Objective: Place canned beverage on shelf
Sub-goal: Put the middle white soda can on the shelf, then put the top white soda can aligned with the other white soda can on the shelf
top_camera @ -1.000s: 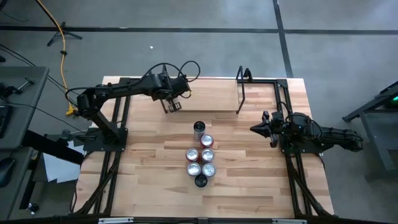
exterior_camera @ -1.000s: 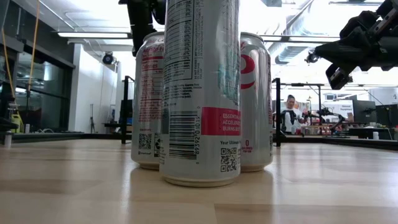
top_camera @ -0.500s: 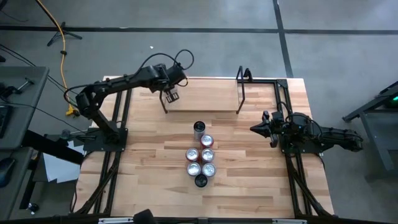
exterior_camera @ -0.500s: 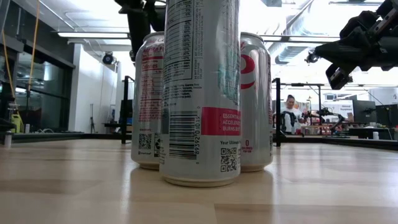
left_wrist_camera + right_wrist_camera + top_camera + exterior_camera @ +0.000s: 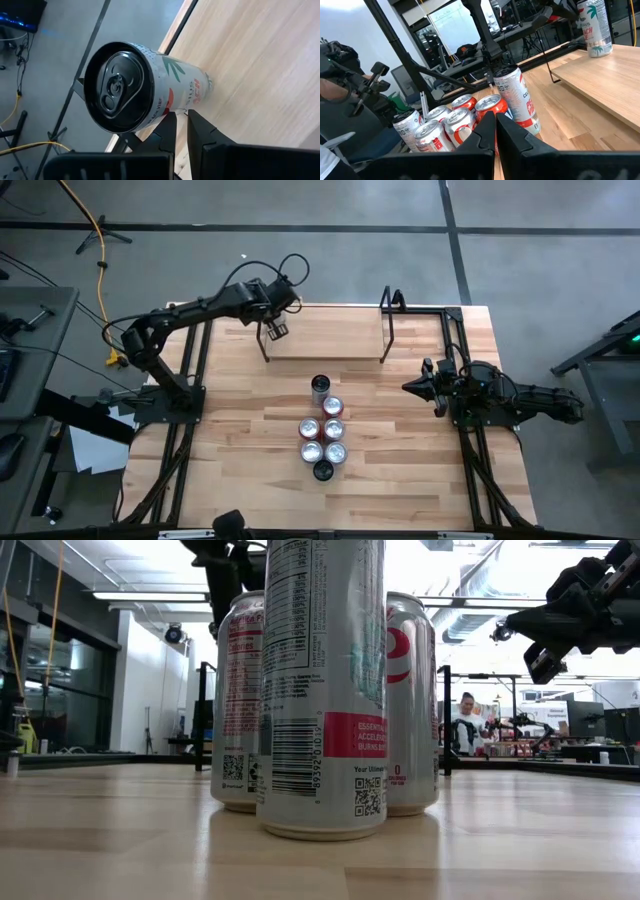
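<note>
The shelf point(image 5: 330, 338) stands at the table's far middle, a pale plank with black rod uprights. A white can with a black top point(image 5: 135, 90) stands upright on the plank's left end point(image 5: 250, 60). It also shows in the right wrist view point(image 5: 592, 25). My left gripper point(image 5: 276, 330) hovers over that end and hides the can in the high view. Its fingers point(image 5: 167, 131) are together, right beside the can's side wall. My right gripper point(image 5: 410, 387) is shut and empty, raised at the table's right. Several cans point(image 5: 322, 428) stand bunched at the table's middle. My left gripper has one fingertip point(image 5: 168, 118) right against the can's side wall point(image 5: 159, 111), just below the top rim. I cannot tell whether it touches. The can is beside the fingers, not between them, and stands on its base on the plank.
The rest of the shelf plank point(image 5: 610, 80) to the right of the can is bare. The black table frame rails point(image 5: 190, 370) run along both sides. The can cluster fills the low view point(image 5: 320, 690). A person point(image 5: 465, 725) sits in the room behind.
My left gripper has moved toward the table's far edge, from the shelf's near left corner to farther back over its left end. The right arm and the bunched cans have kept still.
</note>
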Controlling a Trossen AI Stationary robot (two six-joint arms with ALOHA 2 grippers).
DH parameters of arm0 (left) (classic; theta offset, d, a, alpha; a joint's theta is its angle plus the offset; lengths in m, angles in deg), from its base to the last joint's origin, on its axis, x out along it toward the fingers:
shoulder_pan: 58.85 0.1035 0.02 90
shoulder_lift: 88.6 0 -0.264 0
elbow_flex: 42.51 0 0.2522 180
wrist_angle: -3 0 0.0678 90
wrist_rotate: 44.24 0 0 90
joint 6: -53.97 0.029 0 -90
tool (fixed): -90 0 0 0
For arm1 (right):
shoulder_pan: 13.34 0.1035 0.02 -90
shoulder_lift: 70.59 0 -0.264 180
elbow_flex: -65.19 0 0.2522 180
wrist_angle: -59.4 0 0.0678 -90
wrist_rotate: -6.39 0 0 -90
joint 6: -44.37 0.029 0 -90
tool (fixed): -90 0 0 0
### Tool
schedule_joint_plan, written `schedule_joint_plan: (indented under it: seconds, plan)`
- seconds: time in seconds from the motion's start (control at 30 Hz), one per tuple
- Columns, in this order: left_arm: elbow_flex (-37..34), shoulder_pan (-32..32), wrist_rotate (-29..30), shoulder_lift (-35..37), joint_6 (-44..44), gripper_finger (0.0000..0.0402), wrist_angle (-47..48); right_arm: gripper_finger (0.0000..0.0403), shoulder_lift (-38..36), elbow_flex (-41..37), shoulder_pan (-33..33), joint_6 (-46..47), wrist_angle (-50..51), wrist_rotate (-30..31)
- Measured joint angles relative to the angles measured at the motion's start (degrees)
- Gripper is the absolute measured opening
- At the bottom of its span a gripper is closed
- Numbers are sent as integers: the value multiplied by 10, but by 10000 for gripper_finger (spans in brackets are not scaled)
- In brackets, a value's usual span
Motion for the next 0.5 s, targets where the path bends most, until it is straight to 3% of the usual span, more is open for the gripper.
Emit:
schedule_joint_plan:
  seconds: [0.3, 0.5]
  plan:
    - [0, 4, 0, 11, 4, 0, 16, 0, 0, 0, 0, 0, 0, 0]
    - [0, -43, -6, 106, -15, 0, 24, 0, 0, 0, 0, 0, 0, 0]
